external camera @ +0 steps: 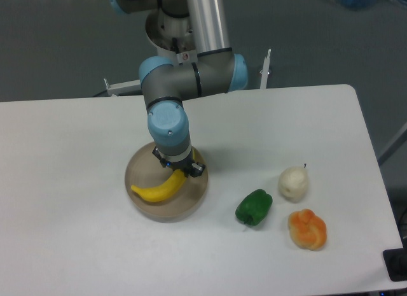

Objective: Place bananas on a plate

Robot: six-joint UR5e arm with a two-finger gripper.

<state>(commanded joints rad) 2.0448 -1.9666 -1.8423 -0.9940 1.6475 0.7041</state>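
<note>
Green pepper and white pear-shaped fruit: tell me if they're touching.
Apart. The fixed camera shows a strip of bare white table between the green pepper and the white pear-shaped fruit, which sits up and to the pepper's right.
</note>
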